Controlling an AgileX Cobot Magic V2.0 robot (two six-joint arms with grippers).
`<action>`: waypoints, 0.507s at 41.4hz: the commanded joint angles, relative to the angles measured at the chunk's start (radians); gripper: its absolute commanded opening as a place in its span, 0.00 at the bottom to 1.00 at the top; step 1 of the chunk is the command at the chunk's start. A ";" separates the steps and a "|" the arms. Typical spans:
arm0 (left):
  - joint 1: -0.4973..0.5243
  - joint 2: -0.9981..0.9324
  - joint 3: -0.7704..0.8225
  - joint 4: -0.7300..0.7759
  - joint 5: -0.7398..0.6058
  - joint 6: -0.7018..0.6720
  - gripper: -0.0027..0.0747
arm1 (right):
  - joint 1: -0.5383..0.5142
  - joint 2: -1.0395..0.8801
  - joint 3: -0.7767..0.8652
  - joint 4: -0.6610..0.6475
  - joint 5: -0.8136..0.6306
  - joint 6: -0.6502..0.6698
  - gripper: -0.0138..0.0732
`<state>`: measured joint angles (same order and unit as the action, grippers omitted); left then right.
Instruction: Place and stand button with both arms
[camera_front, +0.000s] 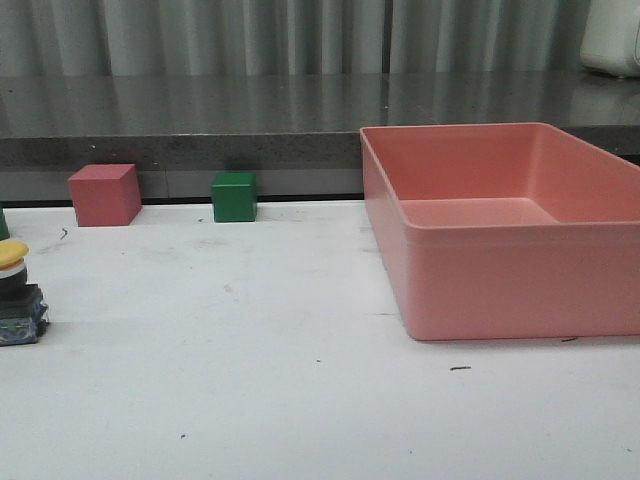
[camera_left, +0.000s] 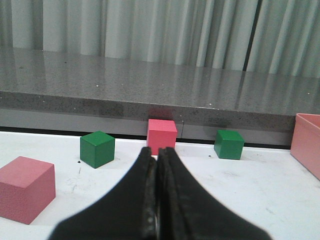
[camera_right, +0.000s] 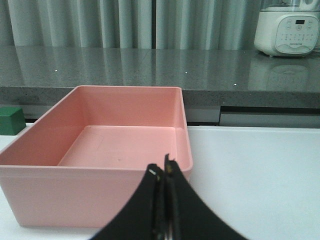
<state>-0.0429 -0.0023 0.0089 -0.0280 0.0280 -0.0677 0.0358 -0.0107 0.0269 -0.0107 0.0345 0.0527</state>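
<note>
The button (camera_front: 17, 293) stands upright at the far left edge of the front view, yellow cap on top of its black collar and blocky dark base. It does not show in either wrist view. My left gripper (camera_left: 157, 152) is shut and empty, low over the white table and pointing toward a pink cube (camera_left: 161, 134). My right gripper (camera_right: 161, 170) is shut and empty, just in front of the near wall of the pink bin (camera_right: 90, 192). Neither arm shows in the front view.
The pink bin (camera_front: 500, 280) fills the right of the table. A pink cube (camera_front: 104, 194) and a green cube (camera_front: 234, 196) sit along the back edge. The left wrist view shows two green cubes (camera_left: 97, 148) (camera_left: 229, 144) and another pink cube (camera_left: 25, 187). A white appliance (camera_right: 286, 27) stands on the grey counter.
</note>
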 joint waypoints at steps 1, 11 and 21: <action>0.004 -0.023 0.015 -0.009 -0.087 0.000 0.01 | -0.001 -0.019 -0.002 0.011 -0.094 -0.014 0.08; 0.004 -0.023 0.015 -0.009 -0.087 0.000 0.01 | -0.001 -0.019 -0.002 0.019 -0.086 -0.029 0.08; 0.004 -0.023 0.015 -0.009 -0.087 0.000 0.01 | -0.001 -0.019 -0.002 0.076 -0.087 -0.069 0.08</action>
<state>-0.0429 -0.0023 0.0089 -0.0280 0.0280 -0.0677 0.0358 -0.0107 0.0269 0.0541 0.0345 0.0000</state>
